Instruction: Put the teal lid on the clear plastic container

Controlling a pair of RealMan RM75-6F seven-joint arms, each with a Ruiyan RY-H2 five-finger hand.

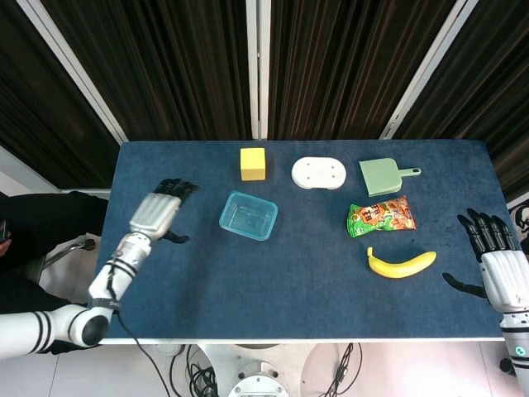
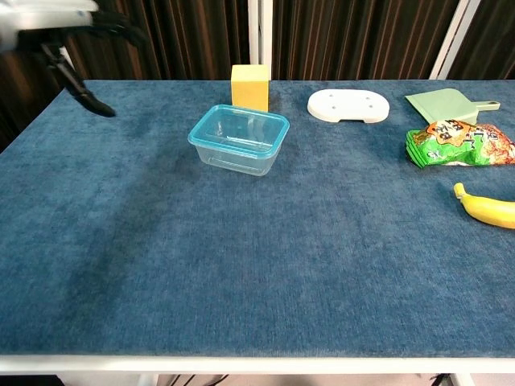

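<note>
Container (image 1: 249, 216), clear with a teal rim, sits on the blue bench (image 1: 297, 265) just in front of a yellow block (image 1: 253, 163). Left hand (image 1: 157, 213), well left of it, hovers spread and empty; right hand (image 1: 496, 263) likewise at the bench's right edge.

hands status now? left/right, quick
Left hand: open, fingers spread, holding nothing, off to the side of the container.
Right hand: open, empty, at the table edge.
</note>
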